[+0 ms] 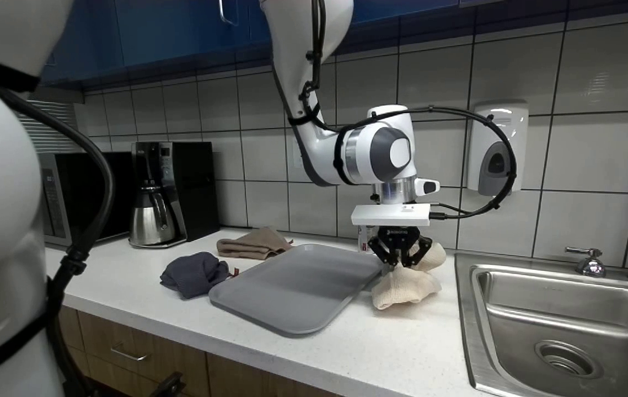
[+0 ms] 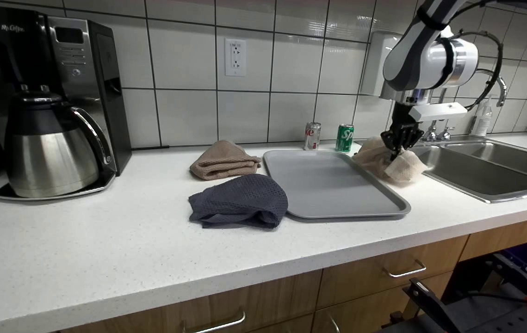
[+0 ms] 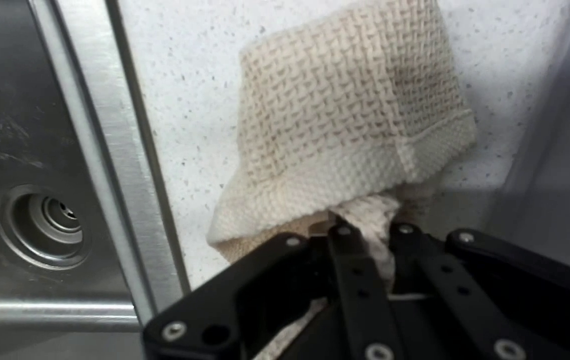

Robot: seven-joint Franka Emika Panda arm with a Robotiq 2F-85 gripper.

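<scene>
Pinching cream cloth (image 1: 404,288) on the bench (image 1: 413,344), between gray tray (image 1: 300,289) and sink (image 1: 472,320), holding it bunched in the end effector (image 1: 400,263), likely for a snug grip.

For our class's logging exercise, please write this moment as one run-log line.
fingers: closed on beige cloth | location: between gray tray and sink | across gray tray: brown cloth, navy cloth

A coffee maker (image 2: 78,69) is set on the desk (image 2: 120,249), into which a steel sink (image 1: 473,320) is fitted; a silver can (image 2: 312,136) and a green can (image 2: 344,138) are placed near the tiled wall (image 2: 184,118), where a dispenser (image 1: 487,143) is mounted.
</scene>
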